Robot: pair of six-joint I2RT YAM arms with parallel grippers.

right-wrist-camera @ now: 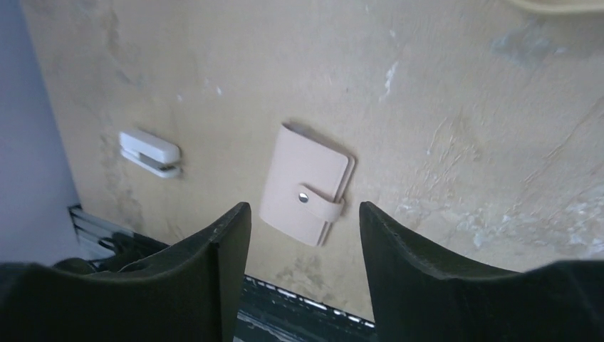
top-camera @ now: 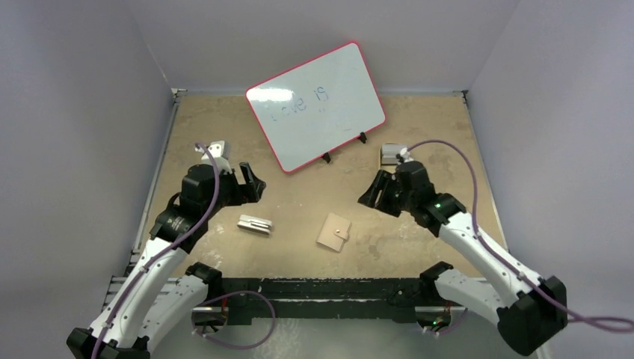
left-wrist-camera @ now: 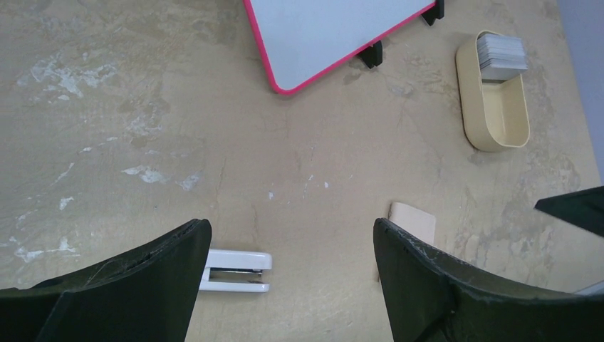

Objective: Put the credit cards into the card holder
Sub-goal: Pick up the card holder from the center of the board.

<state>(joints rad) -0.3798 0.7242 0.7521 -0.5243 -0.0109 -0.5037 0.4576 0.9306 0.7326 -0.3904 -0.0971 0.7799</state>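
Observation:
The card holder (top-camera: 334,232), a beige wallet snapped shut by its button tab, lies flat near the table's front middle. It shows whole in the right wrist view as the card holder (right-wrist-camera: 306,184), and only one corner (left-wrist-camera: 413,216) shows in the left wrist view. The credit cards (left-wrist-camera: 502,53), a pale grey stack, sit in one end of a tan oval tray (left-wrist-camera: 498,121) at the back right (top-camera: 390,155). My left gripper (top-camera: 256,183) (left-wrist-camera: 292,224) hovers open and empty. My right gripper (top-camera: 374,191) (right-wrist-camera: 305,208) hangs open above and right of the wallet, holding nothing.
A white stapler (top-camera: 255,224) (left-wrist-camera: 238,271) (right-wrist-camera: 149,153) lies left of the wallet. A pink-framed whiteboard (top-camera: 316,105) (left-wrist-camera: 335,28) stands propped at the back centre. Grey walls enclose the table.

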